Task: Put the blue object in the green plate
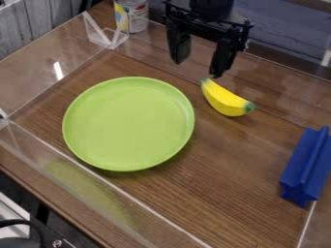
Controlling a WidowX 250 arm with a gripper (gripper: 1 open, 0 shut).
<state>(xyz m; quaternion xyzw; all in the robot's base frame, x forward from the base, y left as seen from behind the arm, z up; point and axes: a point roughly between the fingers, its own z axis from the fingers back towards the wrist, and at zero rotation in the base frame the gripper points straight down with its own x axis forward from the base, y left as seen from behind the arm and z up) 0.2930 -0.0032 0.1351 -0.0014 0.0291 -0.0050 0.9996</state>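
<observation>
The pincer [200, 60] hangs at the far side of the table [233, 170], its two dark fingers [222, 60] pointing down and spread wide apart, with nothing between them. One finger sits to the left in the picture, the other to the right, and clear wood shows through the gap. Whether the tips touch the tabletop cannot be told from this view.

Just below and to the right of the pincer's right-hand finger lies the yellow banana [226, 98], close to that fingertip, its darker end pointing away toward the right edge.

Nearer the camera and to the left of the pincer rests the green plate [130, 123], round, shallow-rimmed and lying flat on the wood, its right rim just beside the banana. Nothing lies in it.

The blue object [308, 167] is well apart from the pincer, far off to the right and toward the camera, hard by the right edge of the picture. It lies lengthwise on the table, apart from the plate and from the banana.

Behind the pincer on its left stands a metal can [128, 15] with a white, yellow and blue label, partly cut off by the top edge. A clear plastic wall [39, 58] runs round the table.
</observation>
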